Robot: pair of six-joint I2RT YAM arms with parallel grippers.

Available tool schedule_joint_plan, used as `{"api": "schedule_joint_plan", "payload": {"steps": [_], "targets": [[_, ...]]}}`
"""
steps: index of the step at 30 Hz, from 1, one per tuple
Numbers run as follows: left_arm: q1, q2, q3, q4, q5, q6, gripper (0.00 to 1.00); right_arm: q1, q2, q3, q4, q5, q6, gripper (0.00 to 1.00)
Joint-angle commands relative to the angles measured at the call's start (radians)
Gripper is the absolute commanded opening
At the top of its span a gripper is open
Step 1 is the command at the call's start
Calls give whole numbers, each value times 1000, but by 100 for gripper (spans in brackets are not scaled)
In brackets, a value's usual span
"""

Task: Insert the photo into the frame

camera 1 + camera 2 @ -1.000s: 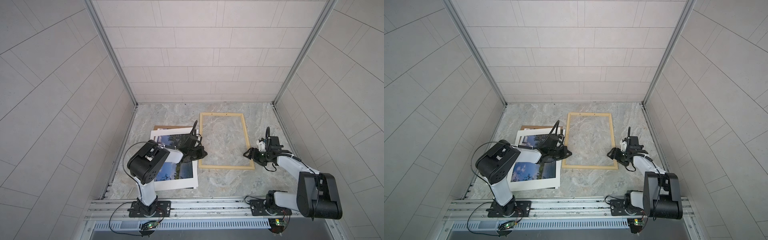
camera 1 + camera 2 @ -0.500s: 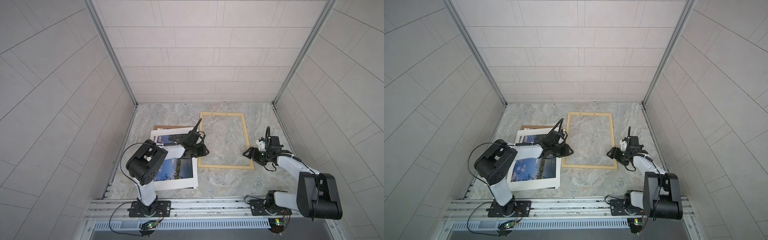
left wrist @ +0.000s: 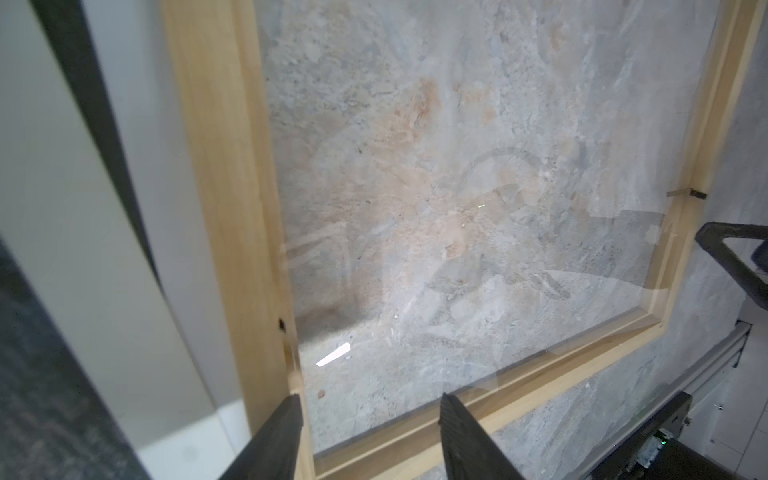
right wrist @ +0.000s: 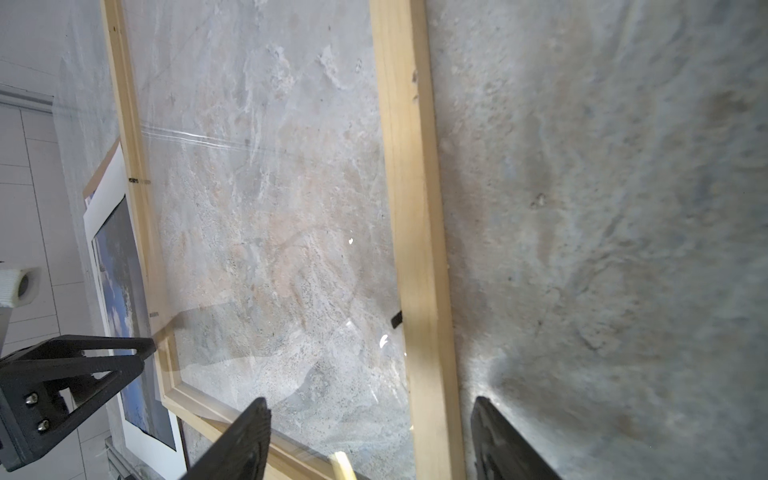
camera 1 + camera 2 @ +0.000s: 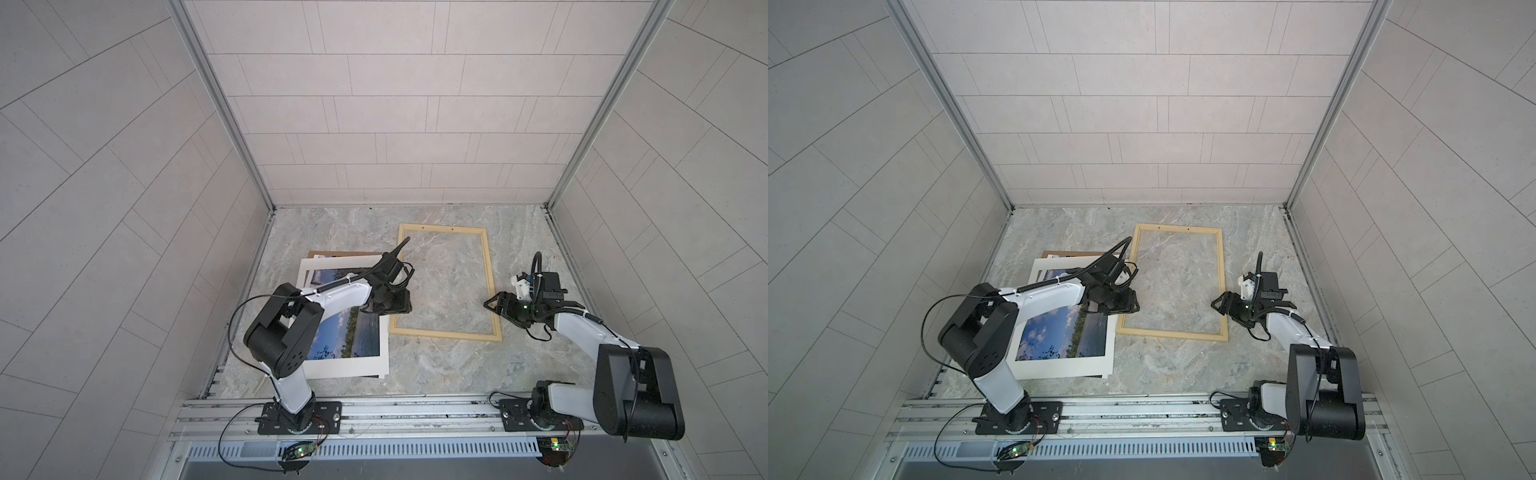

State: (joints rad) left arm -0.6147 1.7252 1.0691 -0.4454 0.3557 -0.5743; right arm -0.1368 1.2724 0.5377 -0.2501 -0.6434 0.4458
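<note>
Your left gripper (image 3: 371,405) stands with its jaws apart and nothing clamped between them. One finger sits over the left bar of the frame (image 5: 446,332) and the other over its front bar. In a top view this gripper (image 5: 392,305) hangs low at the frame's left bar, near the front corner. Your right gripper (image 4: 369,401) is also spread wide. Its jaws straddle the frame's right bar with a gap showing on both sides, so it grips nothing. In a top view it (image 5: 1223,305) sits at that bar, towards the front. The frame lies flat on the marbled table (image 5: 436,374), long side running front to back, and the stone shows through the glazing. The photo (image 5: 353,336) lies face up on the table, just left of the frame and outside it, white border all round. Your left arm crosses over its upper part. Its right edge runs close along the frame's left bar, but the wrist view is blurred there and I cannot tell whether they touch. A brown backing board (image 5: 328,253) shows under the photo's far edge.
</note>
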Motion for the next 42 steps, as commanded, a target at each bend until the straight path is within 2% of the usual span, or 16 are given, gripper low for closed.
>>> {"api": "schedule_joint_plan", "payload": {"steps": [1, 8, 13, 20, 26, 31, 38, 42], "targets": [[1, -29, 73, -195, -85, 43, 60, -4, -15, -11, 7, -3, -2, 74], [30, -59, 107, -215, -160, 36, 63, -4, -69, -8, -8, 40, -4, 75], [84, 42, 108, -124, -40, 70, 62, -4, -64, 6, -33, 47, -23, 76], [84, 132, 113, -62, 22, 100, 61, -13, -63, 2, -55, 56, -25, 76], [66, 142, 74, 2, 83, 61, 55, -76, -101, -18, -69, 41, -7, 76], [25, 124, 48, 34, 108, 20, 50, -82, -124, -33, -73, 35, -1, 75], [-22, 97, 44, 50, 109, -15, 49, -90, -153, -57, -102, 31, -3, 75], [-39, 114, 39, 74, 116, -34, 49, -102, -184, -85, -129, -7, 3, 71]]}}
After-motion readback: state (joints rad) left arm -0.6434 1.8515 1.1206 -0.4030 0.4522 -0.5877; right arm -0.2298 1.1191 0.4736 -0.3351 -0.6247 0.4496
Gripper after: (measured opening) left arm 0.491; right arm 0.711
